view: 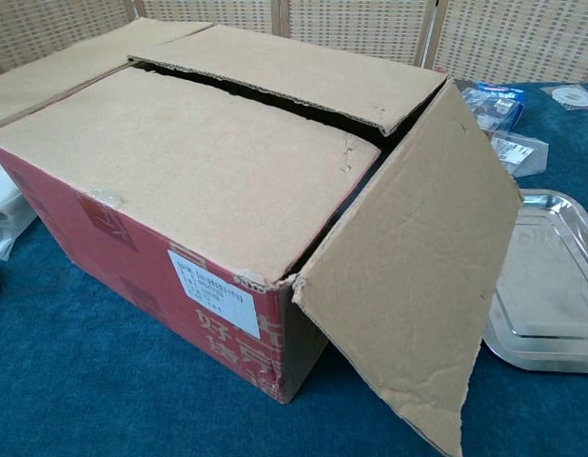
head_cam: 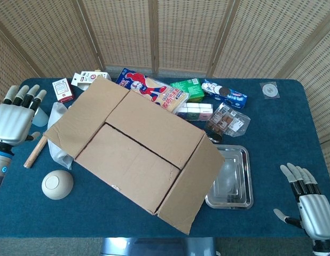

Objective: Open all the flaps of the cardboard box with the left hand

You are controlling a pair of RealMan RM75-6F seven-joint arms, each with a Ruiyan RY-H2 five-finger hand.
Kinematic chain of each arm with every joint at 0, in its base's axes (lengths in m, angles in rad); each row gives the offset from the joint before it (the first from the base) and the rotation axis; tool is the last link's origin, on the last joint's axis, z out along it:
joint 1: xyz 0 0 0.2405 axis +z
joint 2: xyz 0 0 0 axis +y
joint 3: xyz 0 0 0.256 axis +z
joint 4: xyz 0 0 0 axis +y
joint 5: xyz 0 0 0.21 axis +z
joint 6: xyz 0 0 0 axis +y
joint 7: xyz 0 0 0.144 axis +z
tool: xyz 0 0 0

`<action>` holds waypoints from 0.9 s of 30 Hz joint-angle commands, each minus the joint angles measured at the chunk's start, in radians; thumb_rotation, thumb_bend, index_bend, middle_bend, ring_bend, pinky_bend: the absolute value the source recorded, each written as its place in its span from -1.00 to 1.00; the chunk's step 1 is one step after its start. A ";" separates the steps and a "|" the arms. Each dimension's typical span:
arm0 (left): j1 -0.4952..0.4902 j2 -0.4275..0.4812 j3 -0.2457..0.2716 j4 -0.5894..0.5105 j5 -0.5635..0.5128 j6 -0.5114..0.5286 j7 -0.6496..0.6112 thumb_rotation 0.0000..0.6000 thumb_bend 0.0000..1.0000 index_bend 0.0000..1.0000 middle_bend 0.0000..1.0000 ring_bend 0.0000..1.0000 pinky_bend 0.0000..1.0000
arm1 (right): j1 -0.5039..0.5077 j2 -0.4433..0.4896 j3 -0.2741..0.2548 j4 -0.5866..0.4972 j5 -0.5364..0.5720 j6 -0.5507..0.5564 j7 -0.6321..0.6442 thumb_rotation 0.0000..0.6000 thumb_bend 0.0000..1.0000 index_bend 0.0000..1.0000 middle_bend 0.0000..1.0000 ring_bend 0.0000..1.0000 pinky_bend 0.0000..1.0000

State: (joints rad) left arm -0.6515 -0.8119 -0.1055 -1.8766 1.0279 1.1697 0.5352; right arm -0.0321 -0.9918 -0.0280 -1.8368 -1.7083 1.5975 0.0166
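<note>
The cardboard box sits in the middle of the blue table, set at an angle. Its two long top flaps lie closed, meeting along a dark seam. The end flap on the right hangs outward, and the end flap on the left is folded out too. The box's red side with a white label shows in the chest view. My left hand hovers at the table's left edge, fingers straight and apart, holding nothing. My right hand hovers at the near right corner, also empty with spread fingers.
A steel tray lies right of the box. Snack packs, a green box and cookies crowd behind it. A white plastic bag, a wooden stick and a round cream bowl sit at the left.
</note>
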 commanded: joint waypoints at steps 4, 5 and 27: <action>0.004 0.068 0.000 -0.137 0.104 -0.064 -0.072 1.00 -1.00 -1.00 -1.00 -1.00 -0.91 | 0.000 0.001 0.000 -0.001 -0.002 0.002 0.001 1.00 -1.00 -1.00 -1.00 -1.00 -1.00; 0.001 0.085 0.000 -0.157 0.108 -0.082 -0.078 1.00 -1.00 -0.99 -1.00 -1.00 -0.90 | -0.001 0.001 -0.001 -0.001 -0.002 0.003 0.002 1.00 -1.00 -1.00 -1.00 -1.00 -1.00; -0.137 0.060 -0.028 -0.307 0.103 -0.380 -0.173 1.00 -1.00 -0.64 -0.77 -0.79 -0.54 | 0.000 0.000 0.000 0.000 0.002 0.002 0.004 1.00 -1.00 -1.00 -1.00 -1.00 -1.00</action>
State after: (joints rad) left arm -0.7630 -0.7184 -0.1322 -2.1868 1.1621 0.8024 0.3252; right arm -0.0322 -0.9916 -0.0283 -1.8365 -1.7067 1.5992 0.0202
